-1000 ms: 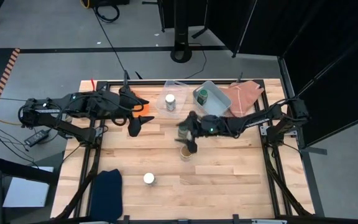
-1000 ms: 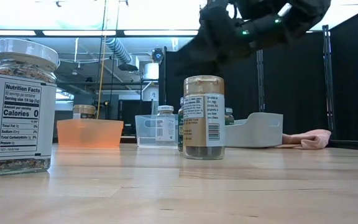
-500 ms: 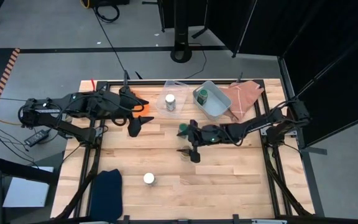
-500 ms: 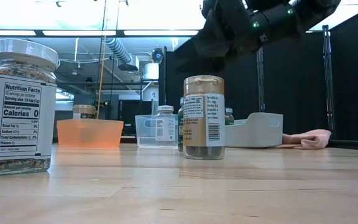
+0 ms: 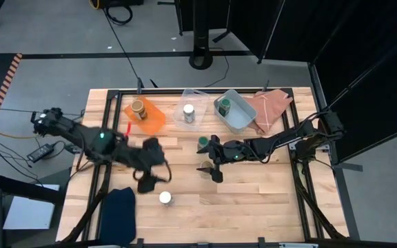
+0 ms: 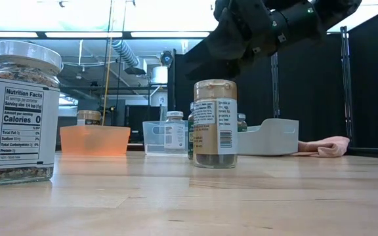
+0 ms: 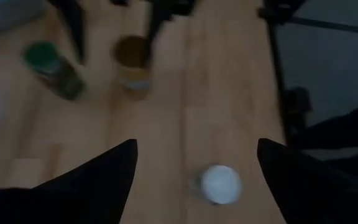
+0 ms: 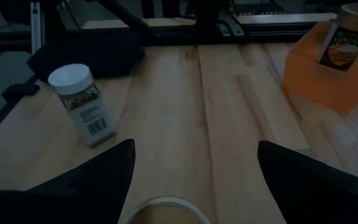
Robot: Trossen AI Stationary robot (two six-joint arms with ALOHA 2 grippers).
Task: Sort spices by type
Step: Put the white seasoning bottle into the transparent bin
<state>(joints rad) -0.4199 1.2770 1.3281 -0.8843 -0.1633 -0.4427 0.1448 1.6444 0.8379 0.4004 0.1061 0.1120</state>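
The right gripper [image 5: 210,172], fingers spread, hangs over the tan-topped jar [image 5: 205,169]; coming down off-centre could topple it. The left gripper [image 5: 151,181], also open, nears the white-lidded jar [image 5: 165,198]. Behind the tan-topped jar, the orange tray [image 5: 153,120], clear tray [image 5: 197,105] and grey tray [image 5: 243,110] each hold one jar

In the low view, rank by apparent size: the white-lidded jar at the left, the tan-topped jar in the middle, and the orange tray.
1. White-lidded jar: looks largest, though it stands nearest the camera, so this says little of true size.
2. Tan-topped jar.
3. Orange tray: looks wider but lower than the tan-topped jar, and stands far back, so ranks 2 and 3 are unsure.
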